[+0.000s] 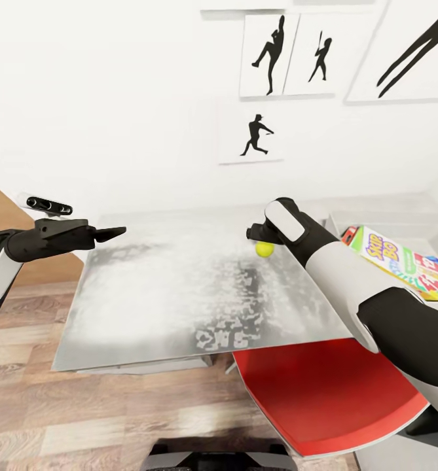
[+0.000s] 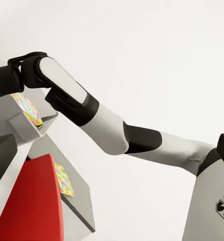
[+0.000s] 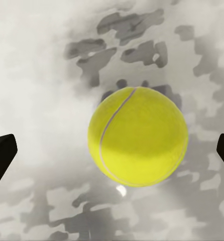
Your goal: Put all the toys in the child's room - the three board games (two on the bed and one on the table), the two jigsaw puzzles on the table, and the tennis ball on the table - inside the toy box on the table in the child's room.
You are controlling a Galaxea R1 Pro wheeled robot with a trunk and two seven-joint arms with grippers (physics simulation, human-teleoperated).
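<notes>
Head view: right arm reaches from the lower right up to frame centre, its right gripper [image 1: 256,234] poised over the tennis ball [image 1: 264,248], which lies on the pale mottled top of the table [image 1: 179,294]. Left gripper [image 1: 110,232] extends level from the left edge, over the table's left border; whether its jaws are parted cannot be told. SKIP BO board game [image 1: 402,261] lies at right, beyond the right arm; red chair seat [image 1: 323,392] sits under the table's near edge, lower right; black silhouette pictures [image 1: 269,55] hang on the white wall above. Left wrist view: right arm crosses the frame from upper left to right; a board game in the grey toy box and a jigsaw puzzle [image 2: 27,109] [image 2: 63,179] appear at left, the puzzle beside the red seat. Right wrist view: ball at centre on the tabletop, dark fingertips [image 3: 1,155] spread wide at both edges, clear of it.
</notes>
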